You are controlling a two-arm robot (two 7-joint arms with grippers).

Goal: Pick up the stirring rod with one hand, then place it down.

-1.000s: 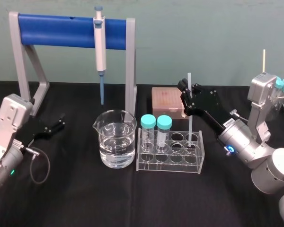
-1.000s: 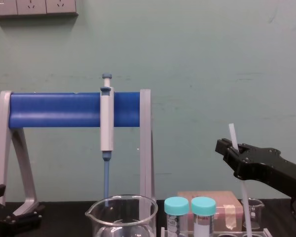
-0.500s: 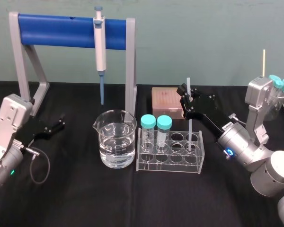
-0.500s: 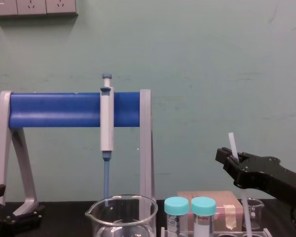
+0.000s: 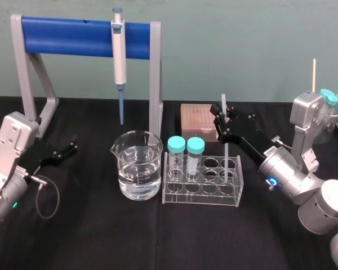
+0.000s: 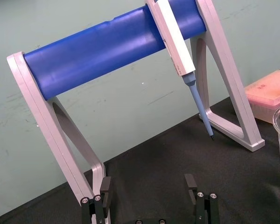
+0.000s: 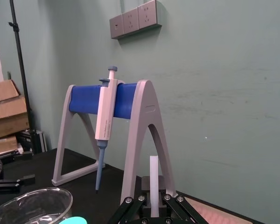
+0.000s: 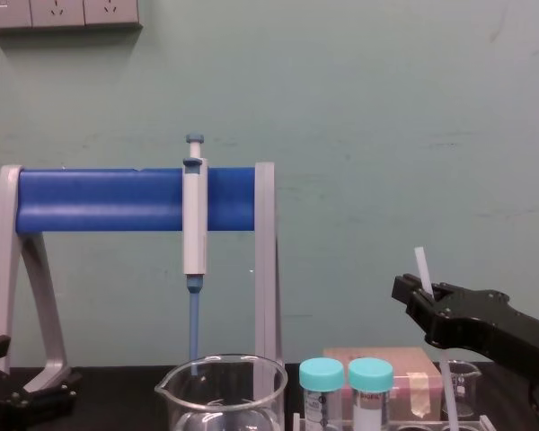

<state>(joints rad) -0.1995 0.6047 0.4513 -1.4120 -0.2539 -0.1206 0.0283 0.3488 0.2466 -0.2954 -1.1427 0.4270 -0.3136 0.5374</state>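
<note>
Right, status: right pincer (image 5: 222, 120) is clamped on the stirring rod (image 5: 226, 153), gripping it high, with a short stub poking out above the fingers. Rod is upright, its lower length running down into the clear rack (image 5: 203, 194) at the rack's 3 o'clock end.

My read on why:
- **Grip and pose:** a high grip plus a vertical pose keeps the black fingers above the rack top. The rod can then travel straight through a well without side-loading the acrylic.
- **Clearance:** the rod is apart from the two capped tubes (image 5: 177, 145) at the rack's 9 o'clock end.
- **Approach:** the arm comes in from 4 o'clock, so the wrist is clear of the beaker (image 5: 137, 166) of water, just beside the rack at its 9 o'clock.

Left pincer (image 6: 148, 185) is parked low over the tabletop (image 5: 101, 236) at 9 o'clock of the beaker. Its fingers are apart and hold nothing, well apart from the glassware, sensibly out of the way for a one-arm job. Pipette (image 5: 119, 53) hangs on the blue stand (image 5: 67, 36) at 12 o'clock, not involved.

Hard to make out:
- **Rod's bottom tip:** it sits behind layered acrylic, so I can't tell if it rests on the rack floor or hangs just off it. Probably the rear-row end well, not certain.
- **Pad contact:** hidden by the fingers themselves.
- **Chest view:** cuts off the rack and the rod's lower end at the frame edge.
- **Right wrist view:** gives the rod's top stub rising out of the finger linkage.
</note>
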